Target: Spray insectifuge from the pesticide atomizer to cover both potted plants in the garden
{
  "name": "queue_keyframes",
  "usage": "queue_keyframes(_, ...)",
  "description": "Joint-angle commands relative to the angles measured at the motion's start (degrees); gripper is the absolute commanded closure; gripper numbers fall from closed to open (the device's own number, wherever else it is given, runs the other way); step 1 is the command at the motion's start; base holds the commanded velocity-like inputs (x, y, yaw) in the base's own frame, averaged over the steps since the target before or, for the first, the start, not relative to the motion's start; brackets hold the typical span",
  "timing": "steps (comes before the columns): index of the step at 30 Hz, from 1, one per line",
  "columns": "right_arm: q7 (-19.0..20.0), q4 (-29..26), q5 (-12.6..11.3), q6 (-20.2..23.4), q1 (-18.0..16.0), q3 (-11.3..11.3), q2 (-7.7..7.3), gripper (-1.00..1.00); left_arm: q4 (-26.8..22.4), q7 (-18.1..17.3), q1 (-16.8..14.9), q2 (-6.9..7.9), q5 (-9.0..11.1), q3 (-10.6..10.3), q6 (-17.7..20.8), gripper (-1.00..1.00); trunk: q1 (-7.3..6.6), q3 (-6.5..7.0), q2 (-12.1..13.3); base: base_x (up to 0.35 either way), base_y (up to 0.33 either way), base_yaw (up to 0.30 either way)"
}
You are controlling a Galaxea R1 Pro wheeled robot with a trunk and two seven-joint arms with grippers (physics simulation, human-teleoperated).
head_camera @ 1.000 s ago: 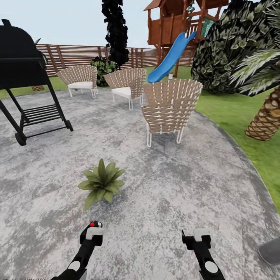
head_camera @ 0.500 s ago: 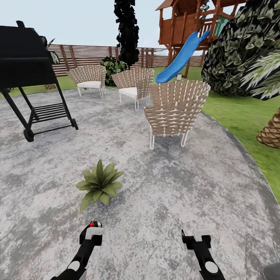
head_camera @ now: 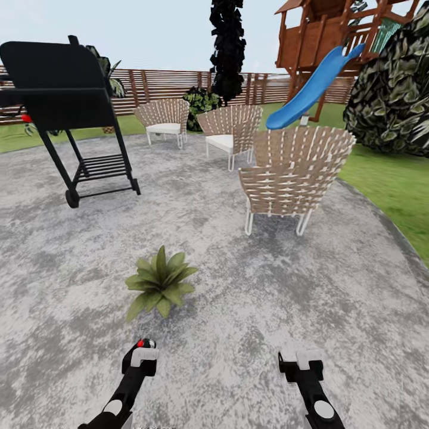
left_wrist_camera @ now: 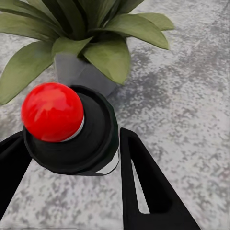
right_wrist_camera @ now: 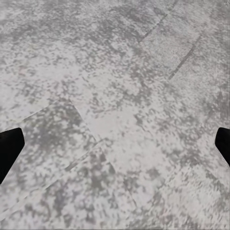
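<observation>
Left end effector (left_wrist_camera: 72, 158) pinches the atomizer (left_wrist_camera: 72, 129) low in frame, near the plant (head_camera: 158, 283); right end effector (right_wrist_camera: 115, 148) spread above the patio (head_camera: 333, 280).

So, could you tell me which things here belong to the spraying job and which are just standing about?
Job: potted plant; dark, red-topped object, probably the atomizer, held in the left gripper.
Just standing about: grill; wicker chairs; slide; wooden fence.

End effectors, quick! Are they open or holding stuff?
Left end effector: shut on the atomizer.
Right end effector: open, holding nothing.
</observation>
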Motion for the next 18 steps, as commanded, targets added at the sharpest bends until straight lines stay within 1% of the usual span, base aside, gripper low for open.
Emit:
queue_keyframes(1, -0.27, 0.04, 0.58, -0.08, -0.02, 0.0, -0.01, -1.0, 0.05, 0.34, -0.05, 0.04, -0.02, -0.39, -0.18, 1.0, -0.01, -0.04, -0.02, 0.014, -0.269, 0.276)
queue_keyframes(2, -0.27, 0.04, 0.58, -0.08, -0.02, -0.01, -0.01, -1.0, 0.05, 0.32, -0.05, 0.04, -0.02, -0.37, -0.18, 1.0, -0.01, -0.04, -0.02, 0.007, -0.238, 0.276)
queue_keyframes(5, -0.27, 0.04, 0.58, -0.08, -0.02, -0.01, 0.01, -1.0, 0.05, 0.28, -0.05, 0.05, 0.04, -0.34, -0.27, 1.0, -0.01, -0.04, -0.02, 0.002, -0.074, 0.276)
queue_keyframes(18, -0.27, 0.04, 0.58, -0.08, -0.02, 0.03, 0.03, -1.0, 0.05, 0.26, -0.05, 0.06, 0.07, -0.41, -0.26, 1.0, -0.01, -0.04, -0.02, 0.0, -0.006, 0.276)
